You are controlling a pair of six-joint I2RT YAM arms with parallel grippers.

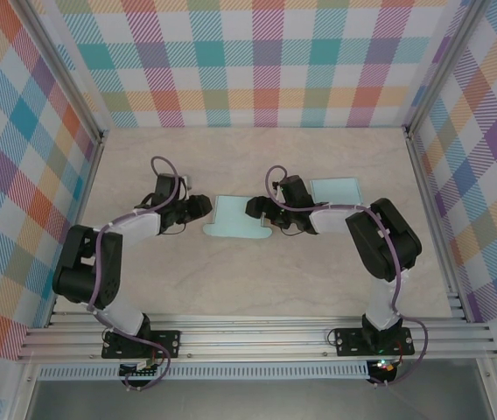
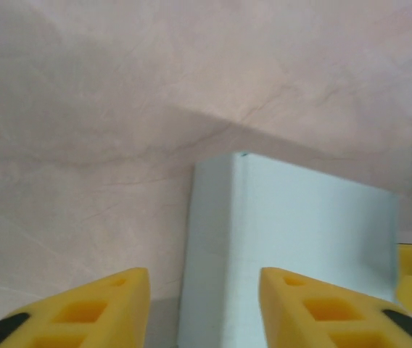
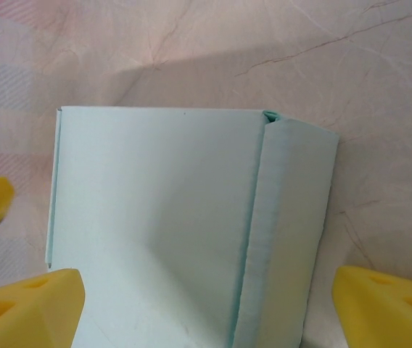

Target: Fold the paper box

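The paper box (image 1: 234, 220) lies flat mid-frame on the table (image 1: 257, 289), between the two arms. The left gripper (image 1: 203, 207) sits at its left edge, jaws apart and holding nothing. The right gripper (image 1: 254, 208) hangs over its right side, spread wide and also empty. The box looks like thin card: light, apt to slide, springy at the crease (image 3: 253, 232). I'd pinch the raised flap (image 3: 297, 217) by its edge and pin the rest.

No writing, label or number is legible anywhere (the paper box (image 3: 155, 217) shows plain, unmarked pale green faces).
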